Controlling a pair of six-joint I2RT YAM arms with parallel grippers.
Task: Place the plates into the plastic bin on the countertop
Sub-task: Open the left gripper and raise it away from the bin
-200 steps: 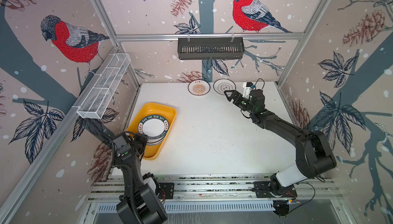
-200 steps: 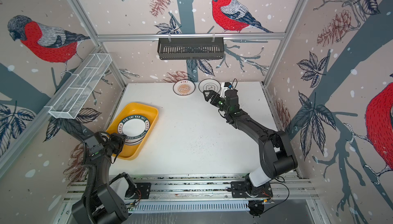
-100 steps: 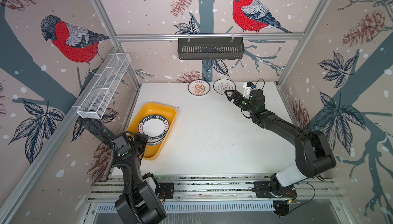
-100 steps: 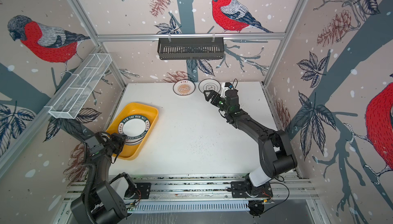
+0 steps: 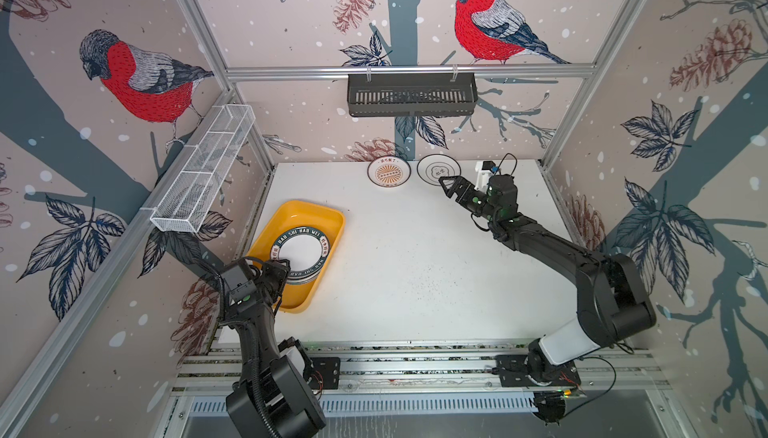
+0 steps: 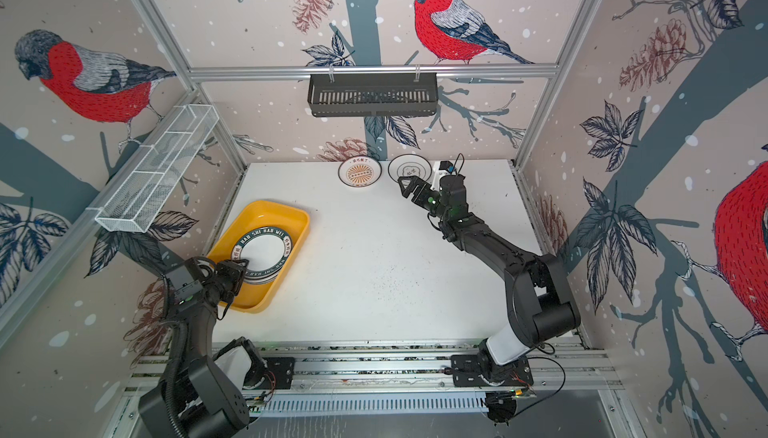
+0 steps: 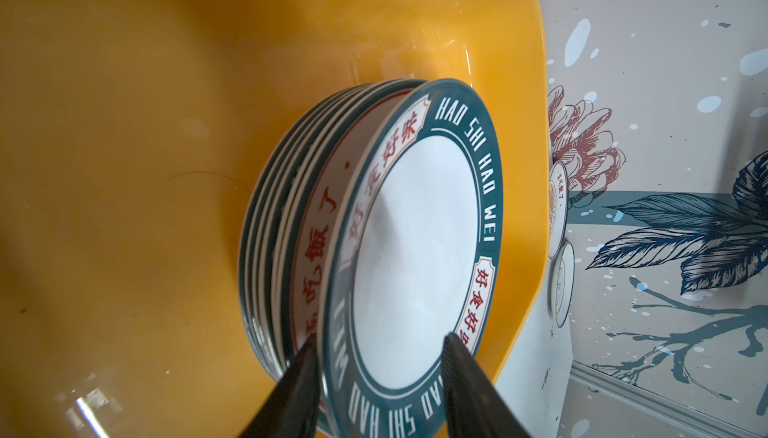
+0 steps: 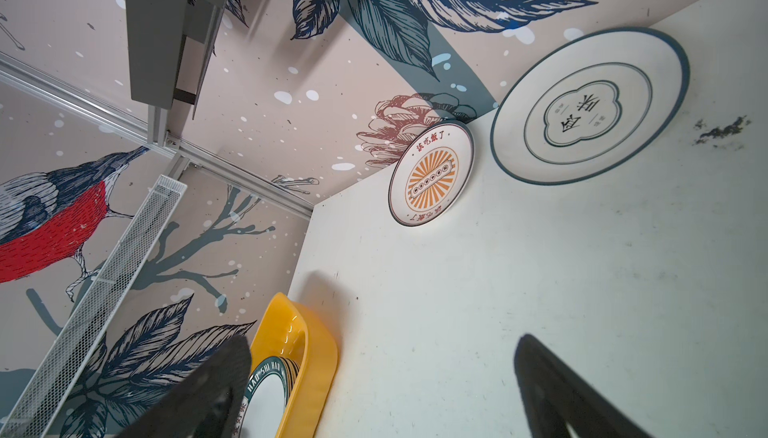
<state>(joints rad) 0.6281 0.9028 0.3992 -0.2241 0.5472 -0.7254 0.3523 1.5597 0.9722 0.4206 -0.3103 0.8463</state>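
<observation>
Straddling the top plate in the plastic bin, the left gripper, jaws parted, could drag it askew withdrawing. The right gripper, spread wide near the black-rimmed plate on the countertop, might shove it wallward.

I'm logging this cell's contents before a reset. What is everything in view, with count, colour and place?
plastic bin: one, yellow-orange, countertop's left side.
stacked plates: several, count unclear; top one white, dark green lettered rim; in the bin.
sunburst plate: one, white with orange centre, countertop's far edge.
black-rimmed plate: one, white, beside it.
countertop: one, white, speckled.
slatted basket: one, black, hung at the back.
mesh basket: one, white, hung at the left.
left gripper: black, open, astride the top plate's rim.
right gripper: black, open, near the black-rimmed plate.
</observation>
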